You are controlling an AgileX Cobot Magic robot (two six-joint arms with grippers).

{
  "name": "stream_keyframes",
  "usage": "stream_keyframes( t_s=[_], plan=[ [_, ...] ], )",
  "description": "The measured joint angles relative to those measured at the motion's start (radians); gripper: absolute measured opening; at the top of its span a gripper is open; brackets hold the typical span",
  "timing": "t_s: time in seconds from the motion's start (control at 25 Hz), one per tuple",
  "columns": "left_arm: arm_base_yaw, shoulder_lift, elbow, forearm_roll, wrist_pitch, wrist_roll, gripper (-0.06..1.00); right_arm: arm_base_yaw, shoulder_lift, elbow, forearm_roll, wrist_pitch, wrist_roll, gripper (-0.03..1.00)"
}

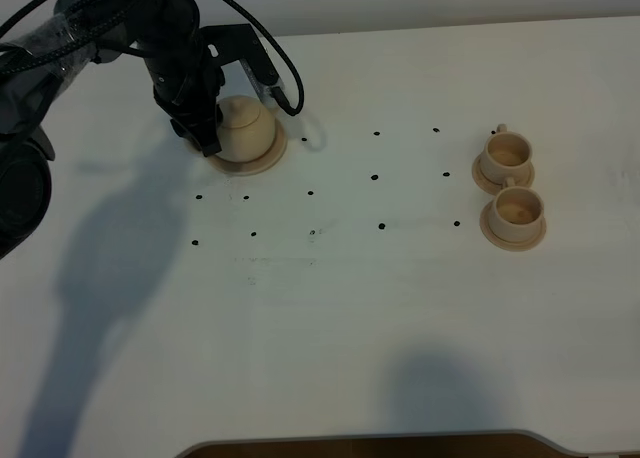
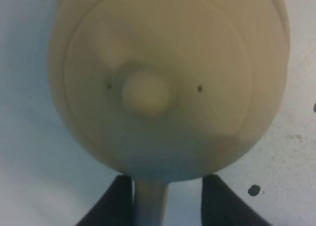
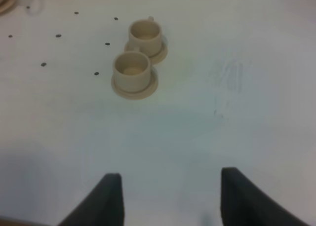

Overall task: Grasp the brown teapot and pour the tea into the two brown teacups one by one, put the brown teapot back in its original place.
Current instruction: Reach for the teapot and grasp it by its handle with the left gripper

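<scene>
teapot [image 1: 246, 125] is sitting upright on its saucer [image 1: 272, 162] at the surface's [image 1: 350, 308] left, well apart from the cups [image 1: 507, 155]. left end effector [image 2: 167, 199] is straddling the handle [image 2: 150, 202], jaws apart and not yet clamping. judgement: centre on the handle, close firmly, lift level so the lid is not slipping. right end effector [image 3: 170, 196] is hanging wide, holding nothing.
</scene>
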Motion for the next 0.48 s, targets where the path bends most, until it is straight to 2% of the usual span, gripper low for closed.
stream_keyframes(
  t_s=[0.32,0.48],
  plan=[
    [0.004,0.0,0.0,0.0,-0.02,0.026,0.16,0.0,0.0,0.0,0.0,0.0,0.0,0.44],
    [0.007,0.0,0.0,-0.008,-0.027,0.029,0.13,0.0,0.0,0.0,0.0,0.0,0.0,0.44]
  ],
)
